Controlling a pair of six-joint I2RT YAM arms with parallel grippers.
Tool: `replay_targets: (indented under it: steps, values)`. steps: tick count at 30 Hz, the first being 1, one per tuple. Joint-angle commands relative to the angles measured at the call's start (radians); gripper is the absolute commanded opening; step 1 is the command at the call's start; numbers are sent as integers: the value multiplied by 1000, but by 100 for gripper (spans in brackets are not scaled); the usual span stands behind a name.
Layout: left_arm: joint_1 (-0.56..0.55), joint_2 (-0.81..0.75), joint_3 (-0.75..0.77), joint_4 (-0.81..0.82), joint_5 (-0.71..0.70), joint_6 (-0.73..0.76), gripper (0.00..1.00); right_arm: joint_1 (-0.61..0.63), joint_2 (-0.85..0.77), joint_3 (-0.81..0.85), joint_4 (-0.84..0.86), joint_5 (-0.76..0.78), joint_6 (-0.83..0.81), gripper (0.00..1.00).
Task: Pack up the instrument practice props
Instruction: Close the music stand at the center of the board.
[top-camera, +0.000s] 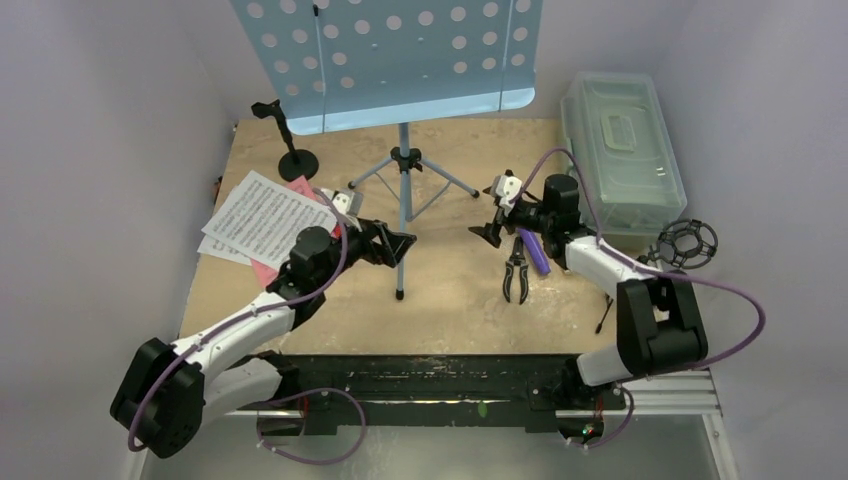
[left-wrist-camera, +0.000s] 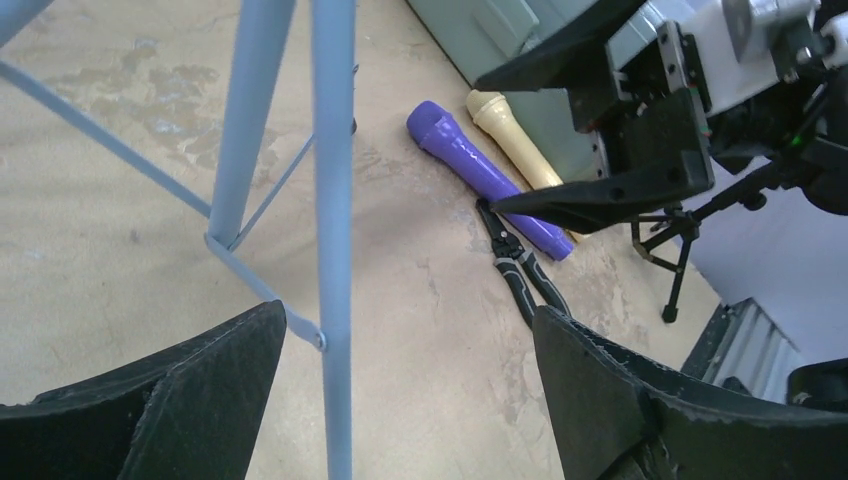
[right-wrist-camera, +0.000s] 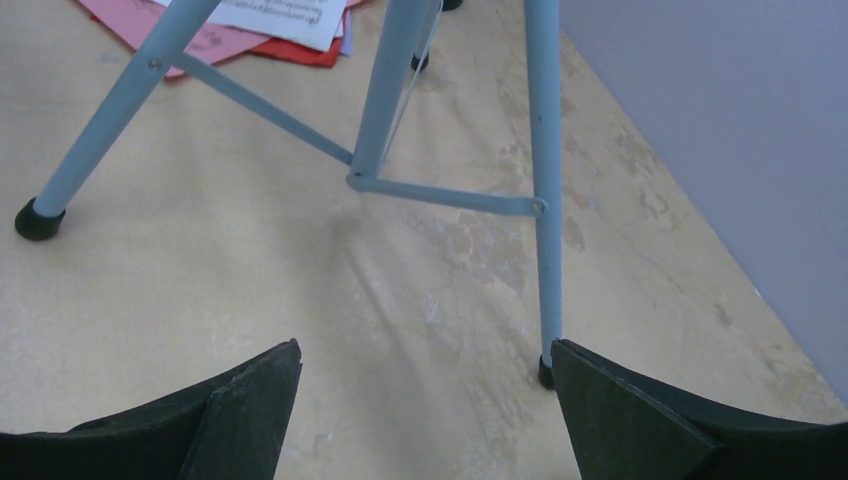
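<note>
The light-blue perforated music desk (top-camera: 385, 60) stands upright on its tripod legs (top-camera: 403, 185) in the middle of the tan table (top-camera: 450, 300). The left gripper (top-camera: 395, 243) is spread wide at the stand's front leg. In the left wrist view that leg runs between the fingers (left-wrist-camera: 180, 400), nearer the left one, with a gap showing, so nothing is grasped. The right gripper (top-camera: 492, 215) is also released, with its jaws wide apart. It faces the stand from the right and is apart from it, one rubber foot just ahead of its right finger (right-wrist-camera: 680, 420). Beneath that arm the purple microphone (left-wrist-camera: 490, 180) lies flat beside the cream microphone (left-wrist-camera: 515, 140), their sides touching or nearly so. The purple one lies beside a black hinged two-arm piece (top-camera: 517, 272). The black mic tripod (top-camera: 690, 243), topped by a round cage holder, sits by the near end of the closed translucent box (top-camera: 625, 150). The round-base pole (top-camera: 290, 140) stands upright at far left. In front of it the white sheet-music pages (top-camera: 265, 215) overlap the red pages (top-camera: 265, 272). Their printed staves are too small to read.
</note>
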Motion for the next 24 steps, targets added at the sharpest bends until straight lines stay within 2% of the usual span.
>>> replay_targets:
  steps: [1,4,7,16,21,23,24]
  values:
    - [-86,21,44,33,-197,176,93,6,107,69,424,-127,229,98]
    - [-102,60,50,63,-294,198,90,22,218,124,567,-123,343,97]
    - [-105,113,78,76,-333,205,84,48,302,176,678,-135,408,96]
    - [-108,250,181,49,-354,176,66,99,426,373,489,-73,288,88]
    - [-110,303,211,52,-339,161,57,124,463,456,320,-61,155,70]
    - [-110,314,227,46,-335,163,52,138,472,490,248,-67,112,55]
    - [-110,316,238,39,-335,166,47,141,476,505,227,-70,100,47]
